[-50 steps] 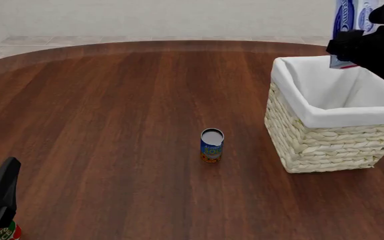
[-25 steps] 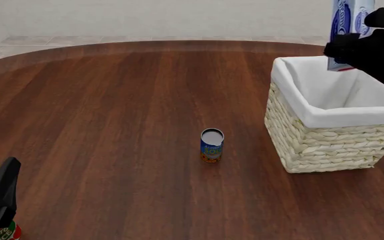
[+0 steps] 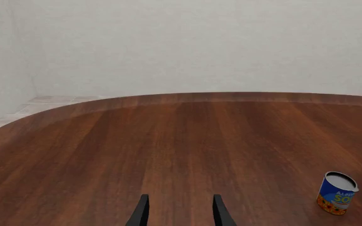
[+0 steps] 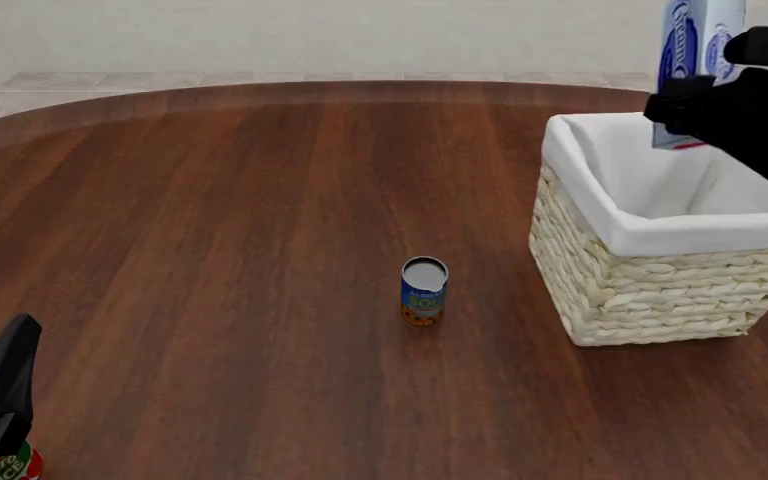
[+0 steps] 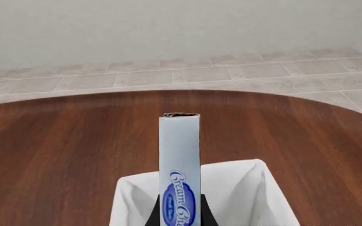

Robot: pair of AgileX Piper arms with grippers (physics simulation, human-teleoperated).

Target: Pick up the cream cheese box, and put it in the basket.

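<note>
Wicker: one basket [image 4: 651, 280], two cans [image 4: 424, 290], one cream cheese box [image 4: 688, 40] clamped upright by right gripper [image 4: 704, 105]; left gripper [image 3: 179, 212] gapes empty.

Bright even simulator light, sharp renders, no blur, soft sheen on the worktop [image 4: 224, 220], faint shadows, no glare

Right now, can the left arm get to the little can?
Probably yes. The left gripper is open and holds nothing, and only bare table lies between it and the can, which stands alone, apart from the basket. The right gripper is busy above the basket.
</note>
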